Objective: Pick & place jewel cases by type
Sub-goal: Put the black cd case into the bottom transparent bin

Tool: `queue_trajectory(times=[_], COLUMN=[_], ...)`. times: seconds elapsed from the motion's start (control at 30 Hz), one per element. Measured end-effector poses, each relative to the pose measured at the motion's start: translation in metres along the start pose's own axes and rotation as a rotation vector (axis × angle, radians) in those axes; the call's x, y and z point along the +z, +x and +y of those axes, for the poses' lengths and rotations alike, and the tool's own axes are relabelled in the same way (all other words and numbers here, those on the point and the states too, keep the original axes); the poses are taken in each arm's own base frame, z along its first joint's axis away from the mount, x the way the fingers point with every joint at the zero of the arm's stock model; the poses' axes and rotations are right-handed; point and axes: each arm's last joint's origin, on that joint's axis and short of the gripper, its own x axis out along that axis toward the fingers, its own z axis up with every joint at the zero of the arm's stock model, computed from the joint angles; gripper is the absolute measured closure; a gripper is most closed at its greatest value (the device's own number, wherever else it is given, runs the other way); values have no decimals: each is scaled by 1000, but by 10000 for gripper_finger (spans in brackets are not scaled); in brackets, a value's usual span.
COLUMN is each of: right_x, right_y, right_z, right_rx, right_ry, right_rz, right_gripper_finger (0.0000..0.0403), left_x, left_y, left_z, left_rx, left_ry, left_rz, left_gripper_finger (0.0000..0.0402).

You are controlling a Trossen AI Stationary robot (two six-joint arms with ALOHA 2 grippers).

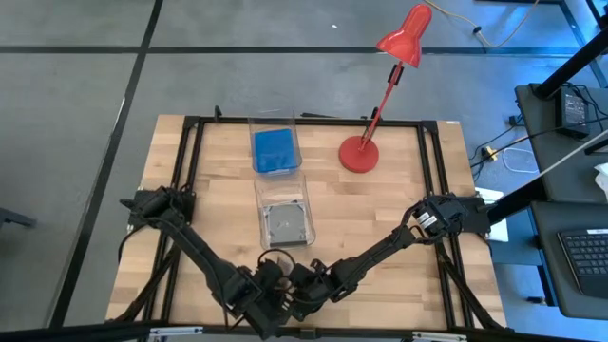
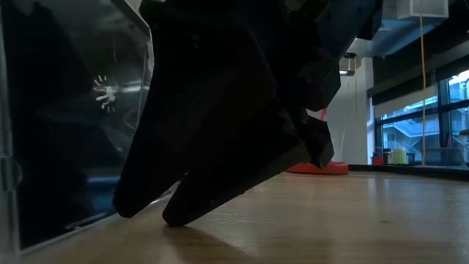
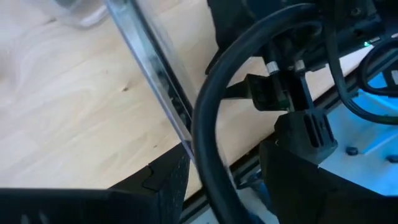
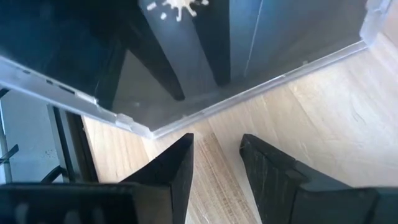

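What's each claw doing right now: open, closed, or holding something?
Left claw: open, holding nothing; just how far open, and whether it is moving, cannot be told from these views.
Right claw: open, holding nothing, just short of the edge of the clear square plastic jewel case.

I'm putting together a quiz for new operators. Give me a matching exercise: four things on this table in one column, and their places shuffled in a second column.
Things
1. blue jewel case
2. grey jewel case
3. red lamp
4. left end effector and right end effector

Places
A. close together at the near edge of the table
B. in the far clear bin
C. standing on the table, right of the far clear bin
D. in the near clear bin

Pairs: 1-B, 2-D, 3-C, 4-A
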Motion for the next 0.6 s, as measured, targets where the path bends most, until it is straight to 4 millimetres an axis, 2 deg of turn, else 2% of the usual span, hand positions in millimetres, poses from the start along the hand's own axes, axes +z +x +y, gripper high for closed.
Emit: queue_trajectory(times=[0.13,0.4,0.6], right_x=[0,0,0], right_y=[0,0,0], right_z=[0,0,0], right_rx=[0,0,-4], right_ry=[0,0,-1], right_rz=[0,0,-8], right_gripper_finger=[259,259,259], left_x=[4,7,6], left_y=[1,7,9], left_z=[0,2,4], left_rx=[-1,22,35], left_ry=[41,35,60], left_rz=[-26,16,29], left_gripper_finger=[236,321,353])
